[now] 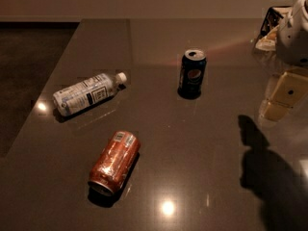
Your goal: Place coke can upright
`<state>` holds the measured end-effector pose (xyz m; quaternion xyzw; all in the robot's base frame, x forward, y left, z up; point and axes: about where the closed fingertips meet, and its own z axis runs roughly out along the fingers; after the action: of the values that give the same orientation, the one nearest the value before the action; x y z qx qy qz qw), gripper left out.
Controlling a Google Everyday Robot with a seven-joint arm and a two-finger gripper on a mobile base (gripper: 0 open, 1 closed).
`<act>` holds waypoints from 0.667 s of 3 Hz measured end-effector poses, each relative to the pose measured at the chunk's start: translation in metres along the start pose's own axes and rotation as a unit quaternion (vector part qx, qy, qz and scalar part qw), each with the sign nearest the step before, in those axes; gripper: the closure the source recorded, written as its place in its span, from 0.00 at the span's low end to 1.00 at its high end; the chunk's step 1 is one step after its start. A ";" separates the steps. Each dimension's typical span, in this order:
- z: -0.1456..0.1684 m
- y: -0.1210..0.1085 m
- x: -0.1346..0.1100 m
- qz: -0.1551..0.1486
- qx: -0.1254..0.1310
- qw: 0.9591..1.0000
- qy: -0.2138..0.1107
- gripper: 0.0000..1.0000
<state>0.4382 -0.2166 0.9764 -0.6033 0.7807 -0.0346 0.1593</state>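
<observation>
The counter (216, 129) is bounded on the left by an edge running diagonally from the far wall down to the near left, with dark floor beyond it. The bottle (89, 93) lies on its side nearest that edge, cap pointing right. The coke can (114, 162) lies on its side in the near-left part, well in from the edge, silver end toward the camera. Bare counter lies all round it, widest to its right, where only a shadow (274, 177) falls. The Pepsi can (192, 73) stands upright near the middle, well apart from both. The end effector (294, 32) is at the far right, cut off by the frame; it is open.

Count: two cans, one bottle, one end effector.
</observation>
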 end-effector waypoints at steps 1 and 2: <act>0.000 0.000 0.000 0.000 0.001 1.000 0.000 0.00; 0.005 0.011 -0.021 -0.049 -0.004 0.999 0.003 0.00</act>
<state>0.4342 -0.1934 0.9732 -0.6413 0.7508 -0.0412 0.1529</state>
